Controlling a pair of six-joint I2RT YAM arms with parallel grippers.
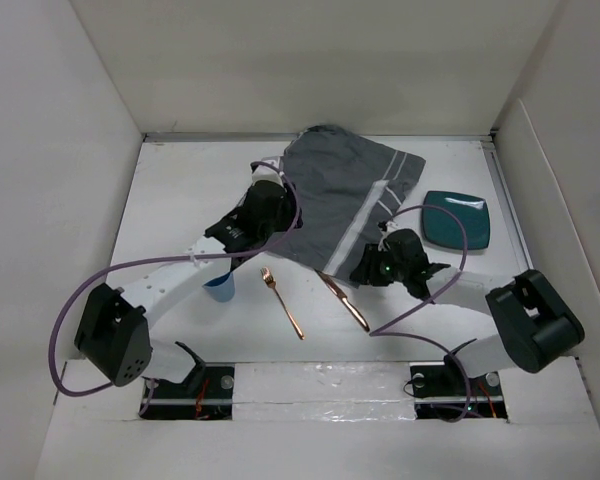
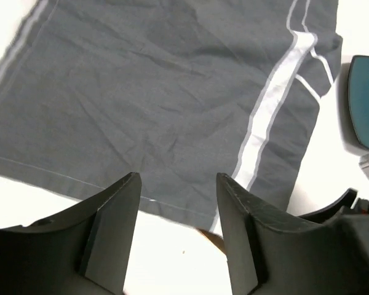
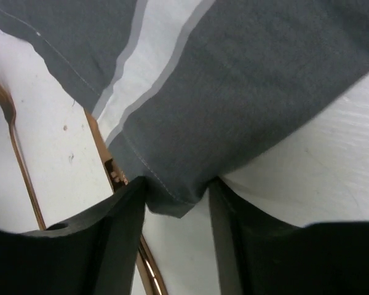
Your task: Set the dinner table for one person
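A grey placemat with white stripes (image 1: pixel 345 195) lies skewed and rumpled on the white dinner table (image 1: pixel 170 200). My right gripper (image 1: pixel 366 268) is low at the placemat's near corner. In the right wrist view its open jaws (image 3: pixel 178 184) straddle that corner (image 3: pixel 172 206). My left gripper (image 1: pixel 277 222) is open and empty above the placemat's near-left edge (image 2: pixel 141 123). A copper fork (image 1: pixel 283 303) and a copper knife (image 1: pixel 345 302) lie in front of the placemat. The knife (image 3: pixel 114 175) runs beside my right gripper's left finger. A teal plate (image 1: pixel 457 220) sits to the right.
A blue cup (image 1: pixel 219 285) stands partly hidden under my left arm. White walls close in the table on the left, back and right. The teal plate's edge (image 2: pixel 364 101) shows at the right of the left wrist view. The fork (image 3: pixel 21 166) lies left of the knife.
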